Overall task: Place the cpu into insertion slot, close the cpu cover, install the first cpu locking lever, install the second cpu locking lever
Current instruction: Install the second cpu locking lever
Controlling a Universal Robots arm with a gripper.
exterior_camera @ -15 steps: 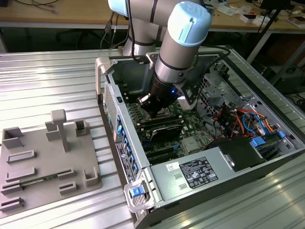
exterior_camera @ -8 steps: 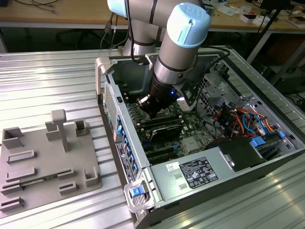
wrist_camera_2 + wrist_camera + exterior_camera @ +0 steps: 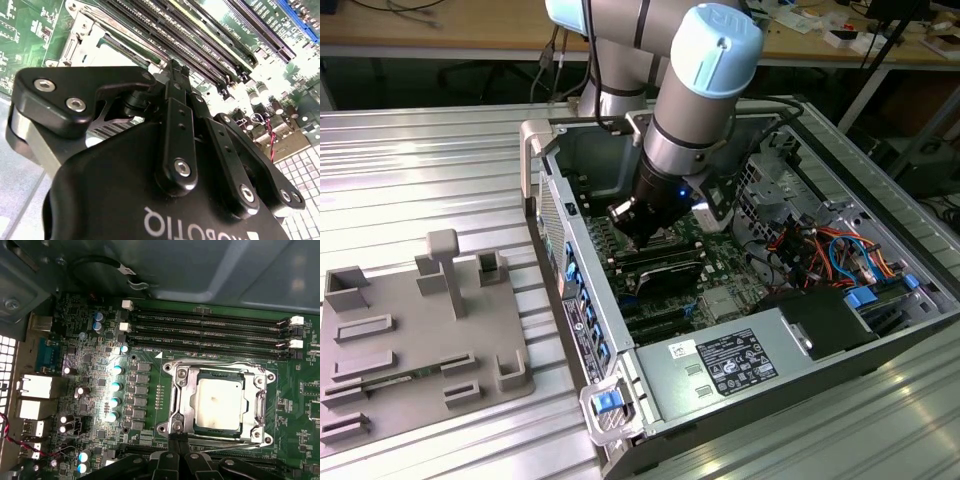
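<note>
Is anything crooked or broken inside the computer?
Nothing stands out. In the first wrist view the cpu lies flat and square under the cpu cover, and the memory slots run straight. The gripper sits at the socket's edge.

Silver-topped cpu [image 3: 218,404] seated flat in insertion slot [image 3: 218,427], silvery cpu cover [image 3: 183,399] closed around it

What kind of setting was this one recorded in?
Probably a robotics lab or workshop: an opened computer case lies on a ribbed metal table, with a cluttered wooden workbench behind it.
</note>
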